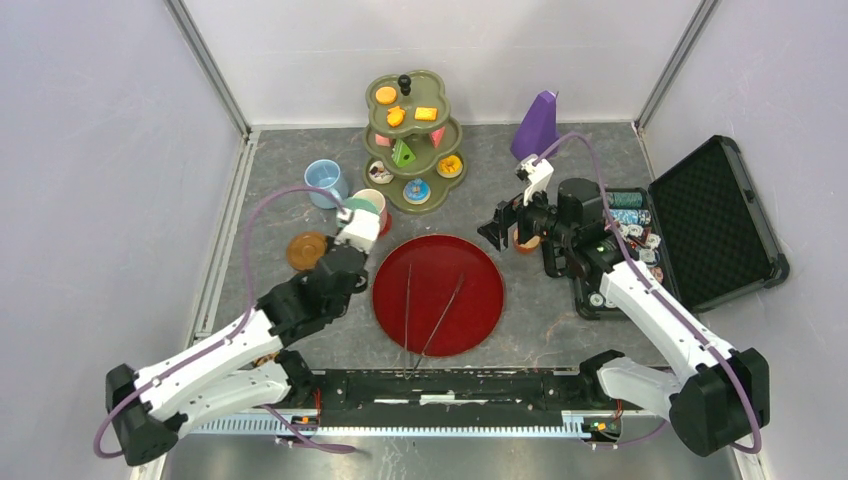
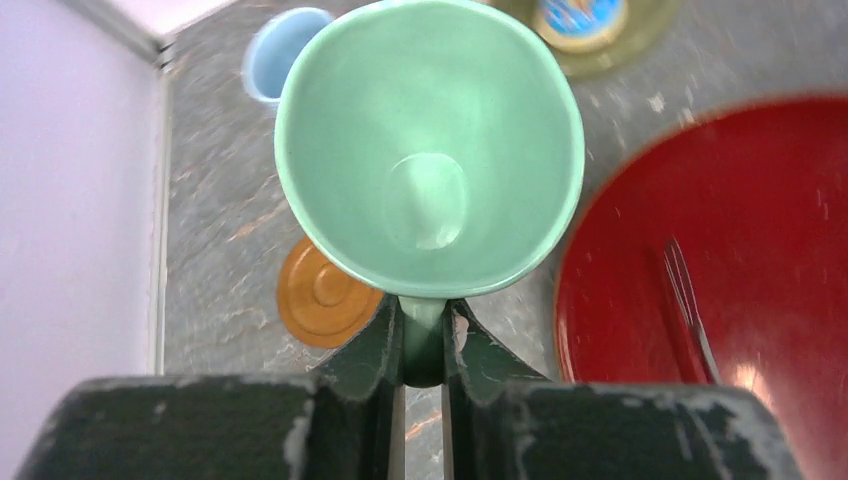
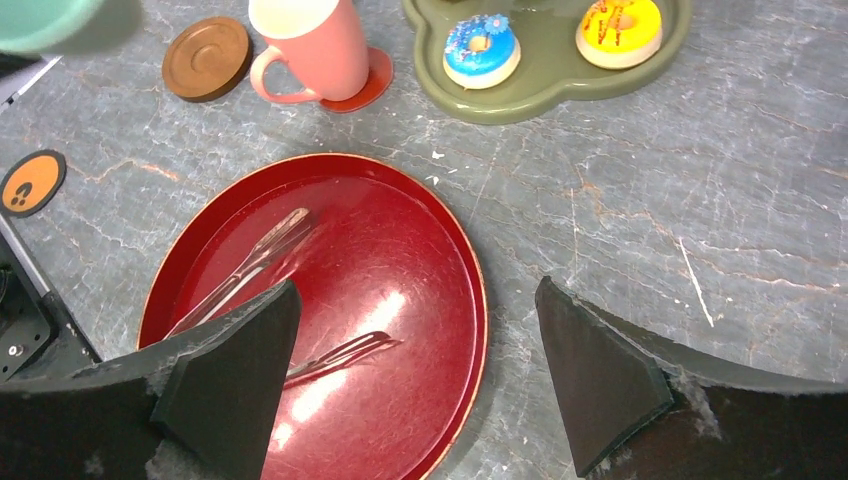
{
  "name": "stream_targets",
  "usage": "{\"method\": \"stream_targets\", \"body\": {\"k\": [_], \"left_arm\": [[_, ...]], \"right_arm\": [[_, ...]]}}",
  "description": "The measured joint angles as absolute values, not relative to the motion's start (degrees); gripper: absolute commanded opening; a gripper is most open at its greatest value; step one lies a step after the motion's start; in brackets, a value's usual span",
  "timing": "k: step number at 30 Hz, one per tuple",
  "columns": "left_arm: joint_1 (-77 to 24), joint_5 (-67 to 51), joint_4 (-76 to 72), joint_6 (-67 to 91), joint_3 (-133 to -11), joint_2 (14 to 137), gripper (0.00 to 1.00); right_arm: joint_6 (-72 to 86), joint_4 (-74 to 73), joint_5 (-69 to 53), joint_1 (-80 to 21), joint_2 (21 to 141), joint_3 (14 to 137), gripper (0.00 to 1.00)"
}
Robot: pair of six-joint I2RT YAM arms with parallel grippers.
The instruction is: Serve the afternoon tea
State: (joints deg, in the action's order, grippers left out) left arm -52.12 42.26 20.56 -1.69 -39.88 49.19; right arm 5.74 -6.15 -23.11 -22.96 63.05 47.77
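Over the grey bench [image 2: 220,210], the left tool [image 2: 423,335] is pinching the glossy pale-green mug [image 2: 430,150] by its handle. Mug is judged rigid, slick, chippable. The right tool [image 3: 417,300] is hanging spread, empty.

The grey marbled table [image 1: 560,330] carried a round red tray [image 1: 480,280] near its middle. Just beyond the tray stood a green tiered stand [image 3: 550,80]. Off the tray's far left edge sat a red coaster [image 3: 375,80] under a pink mug [image 3: 310,45], with a blue mug [image 1: 326,180] farther out. A brown coaster [image 1: 306,250] lay left of the tray. To the tray's right were a small orange cup [image 1: 525,242], partly hidden, and an open black case [image 1: 700,225]; a purple metronome [image 1: 537,125] stood beyond them.
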Motion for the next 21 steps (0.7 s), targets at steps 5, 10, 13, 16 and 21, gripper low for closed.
{"method": "stream_targets", "body": {"k": [5, 10, 13, 16, 21], "left_arm": [[-44.53, 49.39, 18.68, 7.81, -38.17, 40.14, 0.02], [-25.32, 44.27, 18.28, 17.52, -37.91, 39.86, 0.02], [-18.96, 40.29, 17.17, 20.95, -37.23, 44.01, 0.02], [-17.69, 37.56, 13.89, 23.20, -34.65, 49.19, 0.02], [-17.69, 35.44, 7.64, 28.84, -27.62, 55.27, 0.02]], "right_arm": [[6.50, -6.09, -23.22, -21.78, 63.05, 47.22, 0.95], [6.87, -6.11, -23.33, -21.61, 63.05, 46.89, 0.95], [7.14, -6.09, -23.46, -21.56, 62.98, 46.65, 0.95], [7.27, -6.09, -23.49, -21.43, 62.57, 45.87, 0.95], [7.27, -6.13, -23.46, -20.99, 61.54, 44.18, 0.95]]}}
